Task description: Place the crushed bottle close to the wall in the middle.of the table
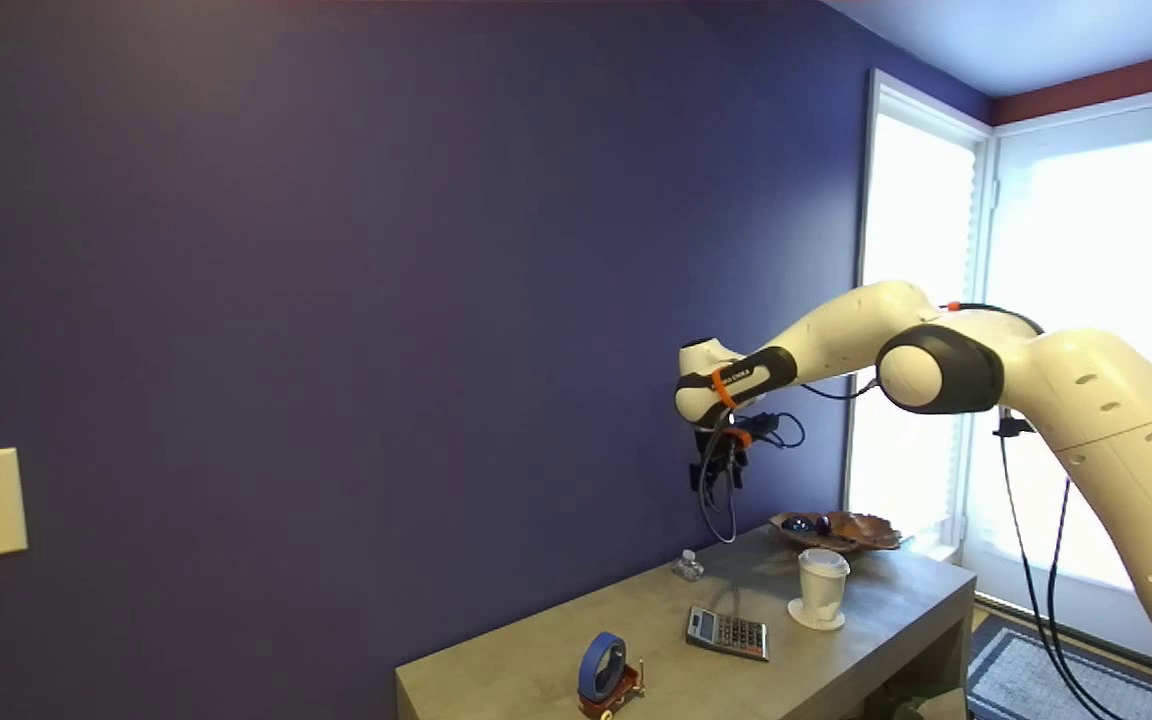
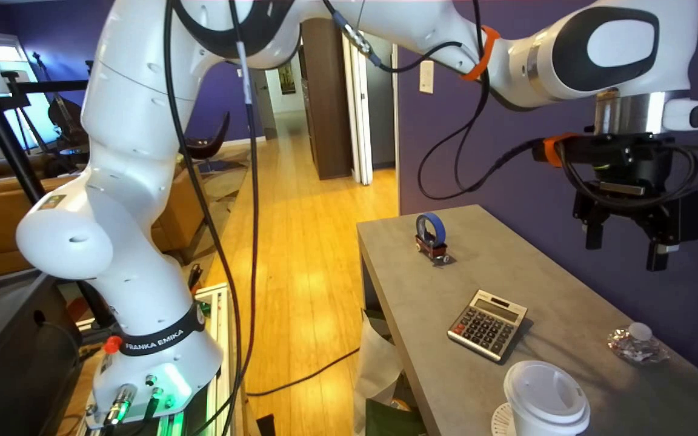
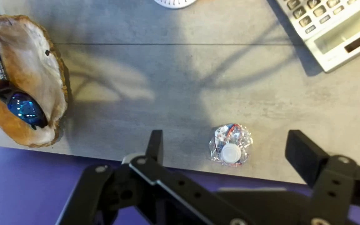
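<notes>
The crushed bottle is clear plastic with a white cap and bits of red and blue label. It stands squashed on the grey table, near the edge along the purple wall. It also shows in both exterior views. My gripper is open, with its two black fingers wide apart and nothing held. It is well above the table beside the wall, as both exterior views show. In the wrist view the bottle appears between the fingertips, below them.
A calculator lies mid-table. A lidded white cup stands on a round white coaster. A wooden bowl with sunglasses and a pen is at the window end. A blue tape roll sits on a small red wagon.
</notes>
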You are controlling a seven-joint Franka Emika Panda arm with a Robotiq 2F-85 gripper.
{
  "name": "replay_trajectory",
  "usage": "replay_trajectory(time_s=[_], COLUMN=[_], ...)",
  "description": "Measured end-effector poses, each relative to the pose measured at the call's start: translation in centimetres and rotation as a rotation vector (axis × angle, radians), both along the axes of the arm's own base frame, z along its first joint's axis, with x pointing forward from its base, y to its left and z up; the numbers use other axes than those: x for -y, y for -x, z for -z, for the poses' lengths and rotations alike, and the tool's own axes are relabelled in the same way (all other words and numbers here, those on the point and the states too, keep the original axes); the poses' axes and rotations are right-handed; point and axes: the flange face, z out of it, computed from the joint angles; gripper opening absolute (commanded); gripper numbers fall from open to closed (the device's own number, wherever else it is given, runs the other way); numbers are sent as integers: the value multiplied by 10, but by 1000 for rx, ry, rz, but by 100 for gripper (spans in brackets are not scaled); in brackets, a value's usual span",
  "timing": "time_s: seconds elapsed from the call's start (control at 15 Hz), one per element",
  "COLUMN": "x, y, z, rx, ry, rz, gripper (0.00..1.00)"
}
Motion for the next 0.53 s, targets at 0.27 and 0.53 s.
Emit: replay_trajectory(time_s=[0.27,0.53], x=[6,8], y=[47,100], z=[-17,-16], rx=[-44,-84], ry=[-43,-94], rz=[-56,-60], gripper=[100,100])
